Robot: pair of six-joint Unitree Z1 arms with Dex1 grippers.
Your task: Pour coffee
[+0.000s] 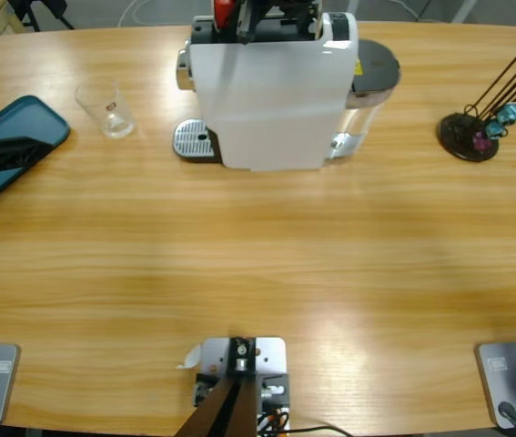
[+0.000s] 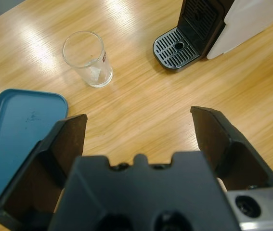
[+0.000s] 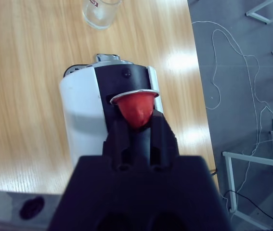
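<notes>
Left tool (image 2: 138, 139) gapes wide and empty over the blue tray (image 2: 16, 134); its wrist view shows the glass (image 2: 88, 57) empty on the bench (image 2: 146, 106) beside the drip grate (image 2: 175, 48); only the right wrist view reveals the right tool (image 3: 137, 126) pinching a red capsule (image 3: 136, 108) above the coffee machine (image 3: 85, 115).
</notes>
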